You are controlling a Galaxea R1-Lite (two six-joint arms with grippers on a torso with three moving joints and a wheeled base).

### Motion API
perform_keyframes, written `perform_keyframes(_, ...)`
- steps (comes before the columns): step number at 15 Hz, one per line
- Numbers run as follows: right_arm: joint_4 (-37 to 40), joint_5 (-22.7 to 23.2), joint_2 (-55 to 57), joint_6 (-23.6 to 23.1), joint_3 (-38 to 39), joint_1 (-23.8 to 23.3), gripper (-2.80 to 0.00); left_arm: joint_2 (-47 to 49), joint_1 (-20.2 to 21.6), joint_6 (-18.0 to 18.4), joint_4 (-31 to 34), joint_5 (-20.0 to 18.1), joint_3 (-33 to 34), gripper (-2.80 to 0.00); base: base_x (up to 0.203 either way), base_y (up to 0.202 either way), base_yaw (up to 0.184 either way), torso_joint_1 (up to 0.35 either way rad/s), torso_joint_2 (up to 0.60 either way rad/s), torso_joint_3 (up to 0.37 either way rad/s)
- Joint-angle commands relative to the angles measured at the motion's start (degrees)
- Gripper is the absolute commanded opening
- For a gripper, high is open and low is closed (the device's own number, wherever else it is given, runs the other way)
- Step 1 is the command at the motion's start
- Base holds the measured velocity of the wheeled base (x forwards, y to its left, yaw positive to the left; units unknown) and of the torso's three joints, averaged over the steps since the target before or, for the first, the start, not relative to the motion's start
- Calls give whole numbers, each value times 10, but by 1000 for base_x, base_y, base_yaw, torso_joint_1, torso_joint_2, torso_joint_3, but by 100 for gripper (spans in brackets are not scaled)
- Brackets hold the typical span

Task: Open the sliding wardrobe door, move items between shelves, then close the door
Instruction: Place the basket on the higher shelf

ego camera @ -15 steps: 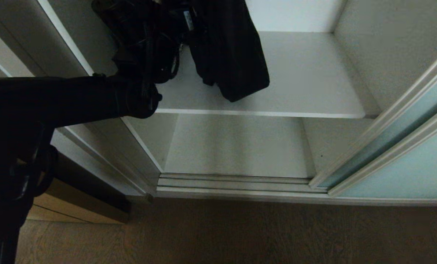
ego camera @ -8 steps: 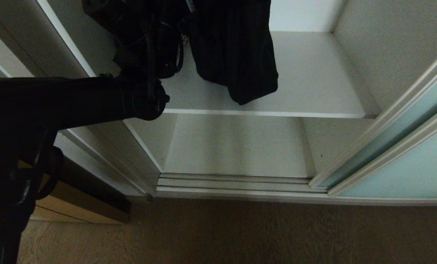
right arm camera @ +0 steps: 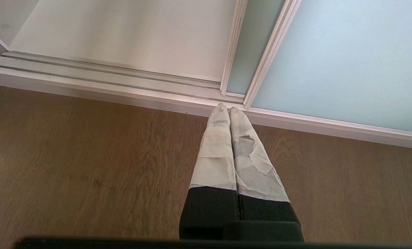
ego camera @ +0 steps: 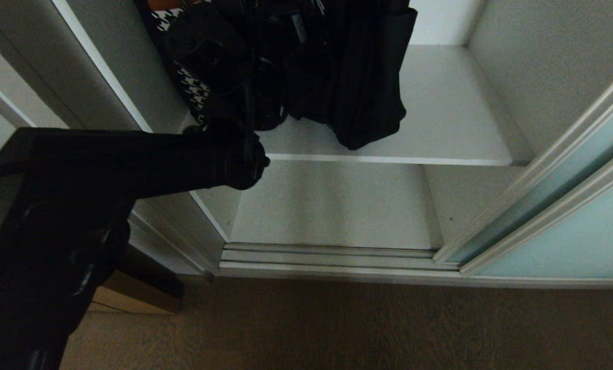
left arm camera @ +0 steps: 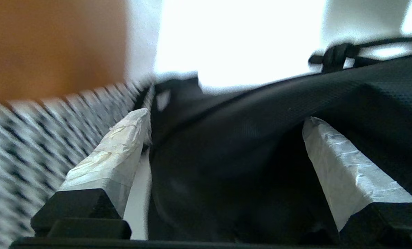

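Black cloth [ego camera: 368,77] hung over the upper shelf [ego camera: 440,113], beside a houndstooth piece [ego camera: 193,87]. Left hand [left arm camera: 223,117] stood spread wide, apparently straddling the cloth; right hand [right arm camera: 229,110] was closed above the floor [right arm camera: 88,155] near the sliding door [right arm camera: 347,62].

Black cloth [ego camera: 368,77], houndstooth piece [ego camera: 193,87] hang over shelf [ego camera: 440,113]; door [ego camera: 569,231] open.

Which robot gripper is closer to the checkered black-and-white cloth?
The left. The left gripper is open right beside the houndstooth cloth up in the wardrobe. The right gripper hangs shut low over the wooden floor, far from it.
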Motion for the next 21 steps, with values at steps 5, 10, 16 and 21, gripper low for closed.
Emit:
perform_keyframes(5, 0, 0, 0, 0, 0, 0, -280, 60, -27, 2, -12, 0, 0, 0, 0, 0, 0, 0, 0, 0)
perform_keyframes(10, 0, 0, 0, 0, 0, 0, -280, 42, -35, 14, -51, 10, -1, 0, 0, 0, 0, 0, 0, 0)
perform_keyframes(16, 0, 0, 0, 0, 0, 0, -280, 22, -51, 22, -40, 21, 0, 0, 0, 0, 0, 0, 0, 0)
perform_keyframes(21, 0, 0, 0, 0, 0, 0, -280, 6, -57, 19, -27, 22, 0, 0, 0, 0, 0, 0, 0, 0)
